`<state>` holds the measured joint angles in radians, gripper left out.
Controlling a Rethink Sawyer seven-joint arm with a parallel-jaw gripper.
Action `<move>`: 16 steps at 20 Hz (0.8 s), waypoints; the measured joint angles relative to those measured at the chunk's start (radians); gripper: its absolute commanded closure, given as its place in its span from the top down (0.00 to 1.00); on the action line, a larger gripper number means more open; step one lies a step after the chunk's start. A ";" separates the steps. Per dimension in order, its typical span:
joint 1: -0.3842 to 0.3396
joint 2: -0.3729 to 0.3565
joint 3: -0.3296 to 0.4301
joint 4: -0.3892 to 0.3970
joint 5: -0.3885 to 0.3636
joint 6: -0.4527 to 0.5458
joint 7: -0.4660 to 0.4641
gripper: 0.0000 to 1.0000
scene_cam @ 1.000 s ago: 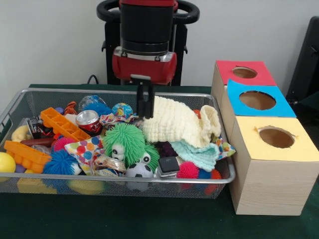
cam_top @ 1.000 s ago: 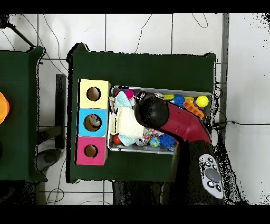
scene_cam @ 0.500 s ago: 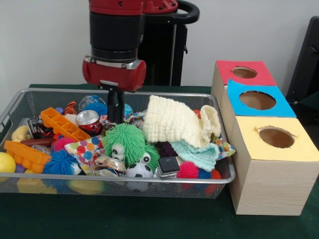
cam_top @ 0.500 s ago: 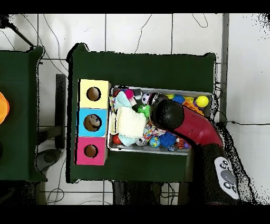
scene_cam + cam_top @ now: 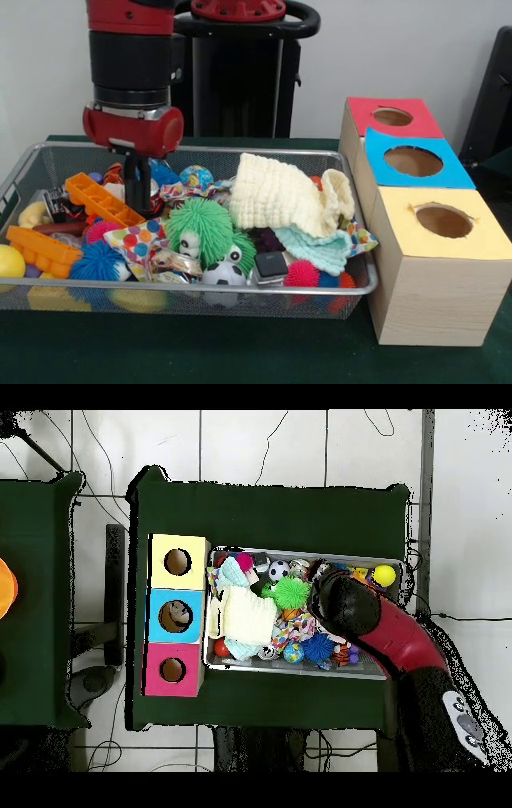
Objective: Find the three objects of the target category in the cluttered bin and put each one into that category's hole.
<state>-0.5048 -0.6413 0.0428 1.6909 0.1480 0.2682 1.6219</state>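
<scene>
The wire mesh bin [image 5: 240,288] is full of toys and cloths; it also shows in the overhead view [image 5: 392,565]. My gripper [image 5: 138,206] hangs in the bin's back left part, fingers together, tips down at a red and silver can [image 5: 154,192] next to an orange tray [image 5: 100,200]. It holds nothing. A clear bluish thing [image 5: 166,171] just behind the gripper may be a crushed bottle; I cannot tell for sure. No other bottle shows clearly. In the overhead view the arm [image 5: 345,599] covers the gripper.
Three boxes with round holes stand beside the bin: red [image 5: 392,117], blue [image 5: 413,161], yellow [image 5: 442,220]. A cream knitted cloth [image 5: 280,196], a green furry toy [image 5: 200,228], a soccer ball [image 5: 224,274] and spiky balls [image 5: 96,260] fill the bin.
The arm has swept from the bin's middle, by the cream cloth, to its left part in the front view, and the gripper now hangs lower, at the red can.
</scene>
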 measured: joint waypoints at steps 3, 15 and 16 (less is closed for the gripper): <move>-0.029 0.005 0.020 0.021 0.000 -0.037 0.000 0.00; -0.033 0.034 0.048 0.030 -0.029 -0.057 0.000 0.00; -0.033 0.036 0.056 0.030 -0.037 -0.057 0.000 0.00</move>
<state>-0.5376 -0.6054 0.0985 1.7209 0.1106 0.2112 1.6219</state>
